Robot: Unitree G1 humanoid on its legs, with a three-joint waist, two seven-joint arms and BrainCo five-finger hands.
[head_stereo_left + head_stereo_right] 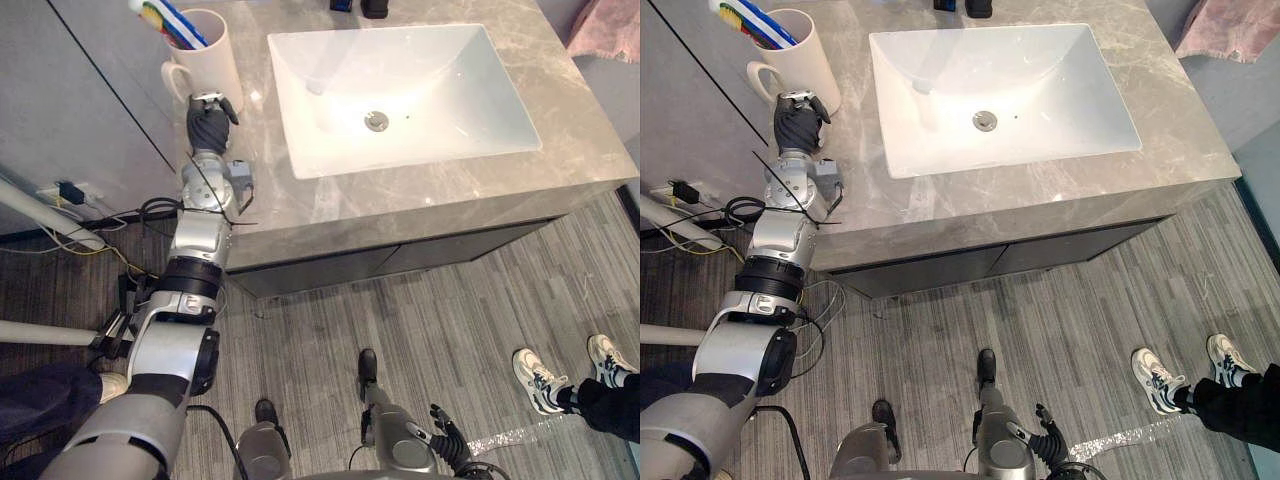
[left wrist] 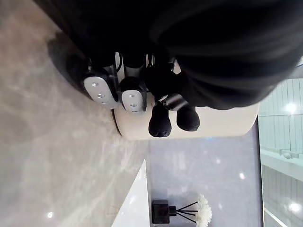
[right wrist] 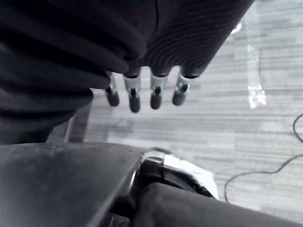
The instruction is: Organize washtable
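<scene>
A cream mug (image 1: 207, 55) with toothbrushes (image 1: 178, 22) in it stands at the back left of the grey marble washtable (image 1: 400, 195). My left hand (image 1: 210, 122) is moving low over the counter right in front of the mug, beside its handle. In the left wrist view its fingers (image 2: 133, 94) are curled, with their tips against the mug's wall (image 2: 218, 125) and nothing held. My right hand (image 1: 447, 435) hangs low over the floor, and its fingers (image 3: 156, 92) are straight and relaxed.
A white basin (image 1: 400, 90) with a drain (image 1: 376, 121) fills the counter's middle. Dark items (image 1: 373, 7) stand behind it, and a reed diffuser (image 2: 163, 210) is in the left wrist view. A pink towel (image 1: 610, 28) hangs at the far right. A person's shoes (image 1: 540, 380) stand on the floor.
</scene>
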